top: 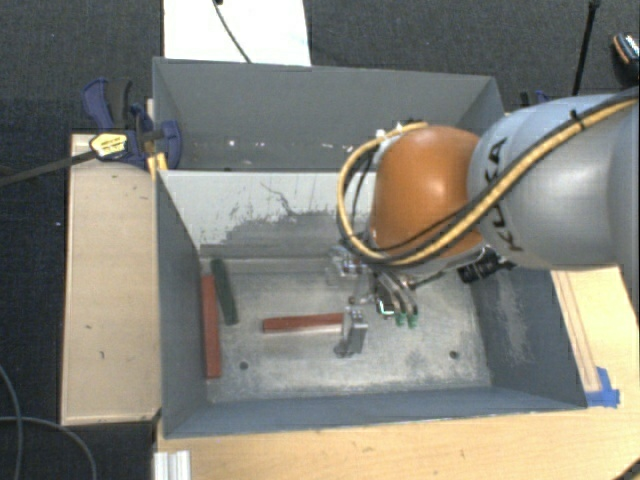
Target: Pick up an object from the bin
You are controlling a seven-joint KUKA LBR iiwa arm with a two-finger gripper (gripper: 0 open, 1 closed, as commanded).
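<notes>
Along the left wall of the grey metal bin [330,108] lie a long red-brown stick [211,328] and, just beside it, a shorter dark grey strip [224,292]. A flat red-brown bar [300,323] lies mid-floor on scuffed metal. The gripper [352,336] is at the bar's right end; its opening cannot be told.

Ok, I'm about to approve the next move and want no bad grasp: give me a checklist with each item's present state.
1. The gripper is at the right end of the red-brown bar: ok.
2. That bar lies flat on the floor of the bin, apart from other things: ok.
3. Bar actually gripped: cannot tell.
4. The long red bar and dark grey bar lie by the left wall, away from the gripper: ok.
5. Gripper clear of the bin walls: ok.
</notes>
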